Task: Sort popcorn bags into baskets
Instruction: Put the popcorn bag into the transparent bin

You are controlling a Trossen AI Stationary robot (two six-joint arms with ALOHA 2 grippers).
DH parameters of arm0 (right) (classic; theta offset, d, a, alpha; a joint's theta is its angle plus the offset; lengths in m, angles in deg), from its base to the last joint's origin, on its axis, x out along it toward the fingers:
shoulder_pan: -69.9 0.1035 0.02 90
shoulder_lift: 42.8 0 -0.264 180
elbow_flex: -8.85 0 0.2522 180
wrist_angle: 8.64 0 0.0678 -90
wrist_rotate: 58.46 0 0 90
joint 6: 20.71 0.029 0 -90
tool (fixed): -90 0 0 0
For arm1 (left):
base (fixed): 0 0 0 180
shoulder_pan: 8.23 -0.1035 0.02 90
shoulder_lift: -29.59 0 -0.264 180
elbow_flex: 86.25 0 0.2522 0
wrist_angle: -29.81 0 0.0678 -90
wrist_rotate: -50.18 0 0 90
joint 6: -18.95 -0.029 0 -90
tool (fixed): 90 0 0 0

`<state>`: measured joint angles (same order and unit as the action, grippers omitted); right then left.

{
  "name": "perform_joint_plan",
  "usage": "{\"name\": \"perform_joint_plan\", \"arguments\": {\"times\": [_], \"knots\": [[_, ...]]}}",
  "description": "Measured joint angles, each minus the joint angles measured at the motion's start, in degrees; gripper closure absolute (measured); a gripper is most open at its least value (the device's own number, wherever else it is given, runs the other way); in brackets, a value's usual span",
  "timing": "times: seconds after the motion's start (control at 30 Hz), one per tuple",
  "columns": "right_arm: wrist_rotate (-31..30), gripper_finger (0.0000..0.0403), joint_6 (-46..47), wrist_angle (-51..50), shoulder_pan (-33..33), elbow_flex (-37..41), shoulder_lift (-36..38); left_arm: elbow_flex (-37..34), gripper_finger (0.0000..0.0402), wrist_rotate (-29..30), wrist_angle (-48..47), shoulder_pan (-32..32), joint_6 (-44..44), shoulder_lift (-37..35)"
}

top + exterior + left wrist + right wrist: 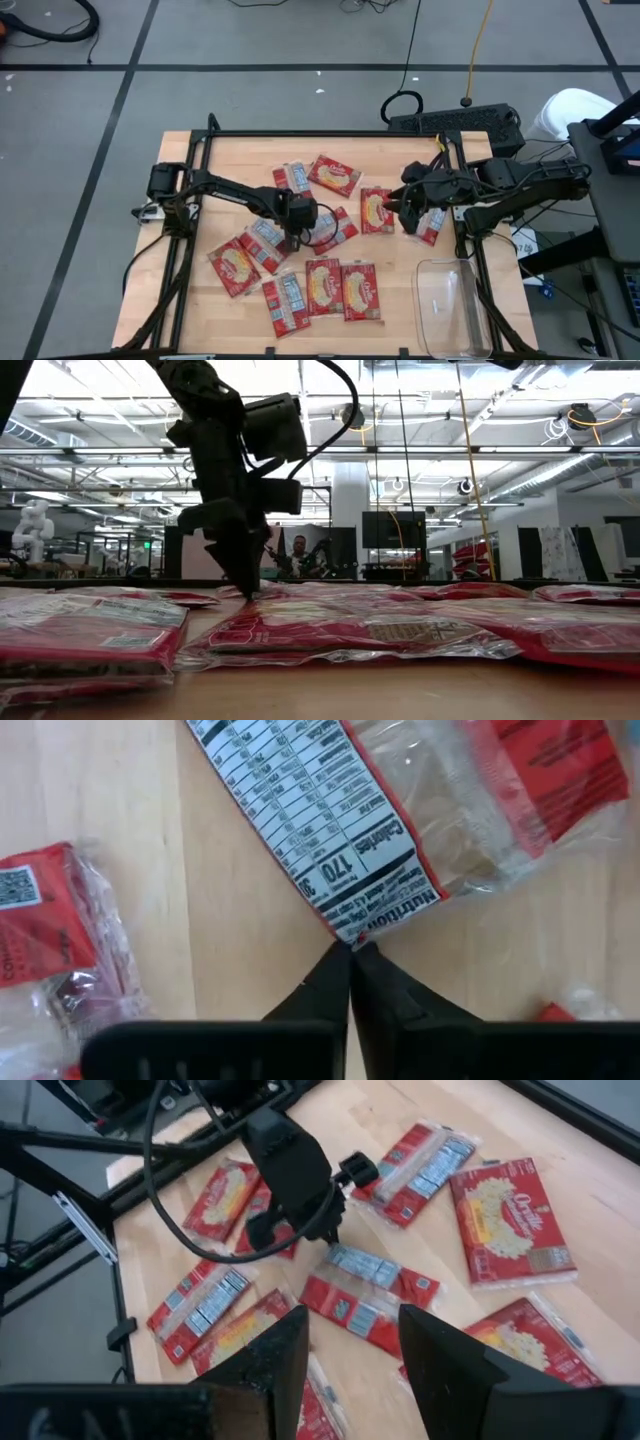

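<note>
Several red popcorn bags (325, 285) lie flat and scattered on the wooden table. One of them (365, 1285) lies near the middle with its white-grey panel up. My left gripper (350, 952) points steeply down at that bag's corner, shut on it; it also shows in the high view (305, 237) and the low view (245, 592). My right gripper (350, 1345) hangs open above the table's right half (410, 215), with nothing between its fingers. The clear basket (450, 305) stands at the near right corner. My left gripper has its two fingertips closed at one corner of the bag (347, 932), beside the nutrition panel. The corner's tip runs in between the free ends of the fingers. They come from above, slanting steeply down. The bag lies flat on the table.
Black frame rails (330, 133) run along the table's far edge and down both sides. A black box (455, 122) sits beyond the far edge. Other bags lie close on both sides of the held one (265, 240) (375, 210). A person (297, 552) stands in the room behind.
</note>
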<state>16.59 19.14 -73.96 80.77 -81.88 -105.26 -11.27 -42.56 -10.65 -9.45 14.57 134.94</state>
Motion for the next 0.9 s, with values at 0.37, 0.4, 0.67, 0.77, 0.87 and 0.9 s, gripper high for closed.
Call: {"name": "perform_joint_plan", "arguments": {"times": [0.37,0.4,0.67,0.77,0.87,0.9], "knots": [[-0.17,0.0252,5.11,1.13,0.0,0.07,-2.08,0.31,0.0399,0.47,0.85,0.66,0.26,-7.64],[-0.18,0.0252,5.06,1.65,0.0,0.07,-2.72,0.31,0.04,0.5,0.79,0.66,0.52,-8.39],[1.03,0.0252,2.44,7.86,-0.02,0.07,-9.19,0.31,0.04,-1.38,3.53,0.66,8.59,-11.7],[3.12,0.0252,-0.8,8.58,0.0,0.07,-11.06,0.42,0.0401,-1.78,5.14,0.63,15.11,-12.07],[4.53,0.0252,-4.27,8.42,-0.01,0.09,-12.3,0.35,0.0401,-2.4,5.42,0.21,23.29,-11.92],[4.58,0.025,-5.86,8.09,0.14,0.09,-12.51,0.35,0.0401,-2.52,6.57,0.15,25.9,-11.92]]}}
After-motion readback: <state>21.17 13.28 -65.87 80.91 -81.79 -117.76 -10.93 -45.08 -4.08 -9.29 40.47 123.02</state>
